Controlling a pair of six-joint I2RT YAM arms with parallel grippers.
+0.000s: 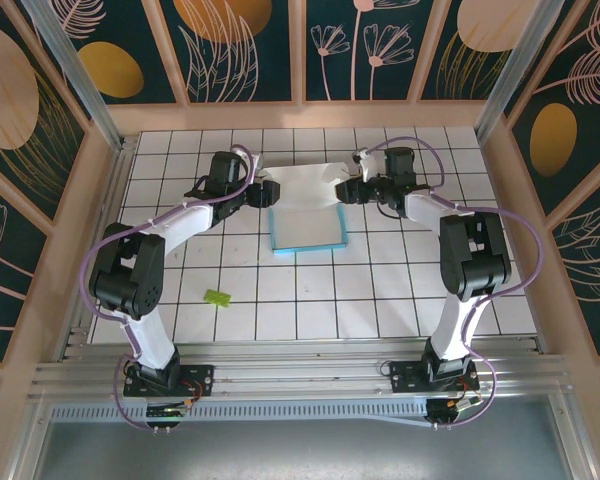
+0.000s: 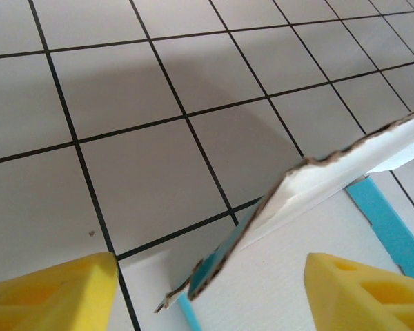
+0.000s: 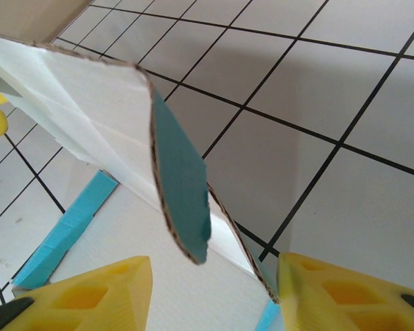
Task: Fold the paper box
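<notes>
On table (image 1: 400, 290), paper box (image 1: 308, 226) flap up; L end effector (image 1: 265, 193), R end effector (image 1: 346, 190) open.

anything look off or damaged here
A small lime-green scrap lies alone on the table, near-left of the paper box and apart from it. The box's raised flap has a ragged, frayed edge with brown core showing, so it looks rough-cut or torn rather than clean.
</notes>
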